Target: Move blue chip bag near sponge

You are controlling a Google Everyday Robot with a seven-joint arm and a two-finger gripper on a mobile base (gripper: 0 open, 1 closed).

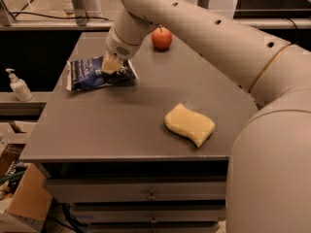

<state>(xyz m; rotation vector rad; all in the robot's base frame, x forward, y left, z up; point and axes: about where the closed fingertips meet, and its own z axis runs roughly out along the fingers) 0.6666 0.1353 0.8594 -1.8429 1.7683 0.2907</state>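
My tool (pixel 112 64) sits on the bag (pixel 90 74), at the back of the table (pixel 121 130) | closed | sponge (pixel 189 124) well apart, near front edge | risk: crinkly foil could slip free mid-carry, or my arm could knock the apple (pixel 162 38) rolling

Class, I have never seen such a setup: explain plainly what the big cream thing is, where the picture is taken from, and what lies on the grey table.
The cream shape is a robot's arm, reaching from the lower right across a grey table. One camera looks down on it. The gripper at the arm's tip is on the blue chip bag at the left. A yellow sponge lies near the front, a red apple at the back. The gripper is closed on the bag.
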